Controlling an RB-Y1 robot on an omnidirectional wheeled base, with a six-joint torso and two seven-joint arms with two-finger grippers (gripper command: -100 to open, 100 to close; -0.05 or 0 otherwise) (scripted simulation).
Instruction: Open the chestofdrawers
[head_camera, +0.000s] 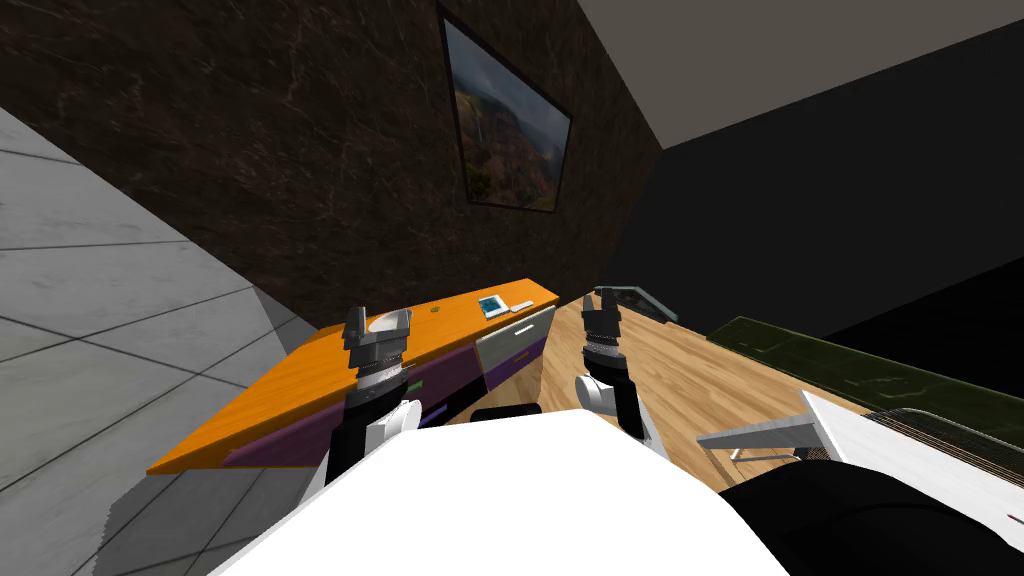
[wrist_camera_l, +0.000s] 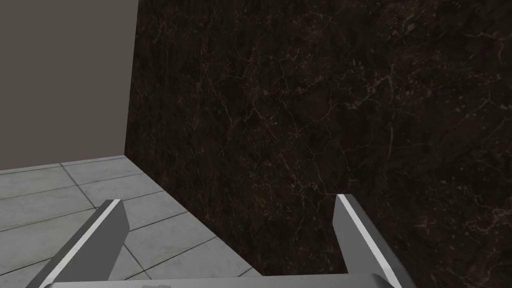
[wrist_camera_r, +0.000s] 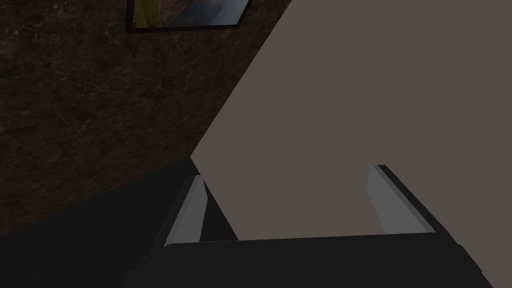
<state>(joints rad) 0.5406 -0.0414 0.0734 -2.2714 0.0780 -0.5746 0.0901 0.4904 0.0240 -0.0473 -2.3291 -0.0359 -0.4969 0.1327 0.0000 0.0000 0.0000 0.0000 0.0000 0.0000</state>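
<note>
The left pincer (wrist_camera_l: 227, 200) gapes wide with nothing between its blades. It looks past the furniture at a dark marbled wall (wrist_camera_l: 325, 100), so I judge it raised in readiness rather than aimed at a handle. The right pincer (wrist_camera_r: 287, 172) is equally wide and empty, held forward at about the same height.

Just beyond and below both hands stands the chest of drawers (head_camera: 300, 385), low against that wall, with an orange top and purple fronts. The grey drawer front (head_camera: 515, 345) near the far end looks set a little proud of the rest, perhaps ajar, though the slant makes that hard to settle. No drawer shows its inside, so what they hold cannot be told.

On the top lie a pale dish (head_camera: 392, 322) beside the left hand, a teal-covered book (head_camera: 492, 305) and a small white item (head_camera: 522, 306). Whether the dish holds anything is hidden. Reaching a front will call for lowering a hand from here.
</note>
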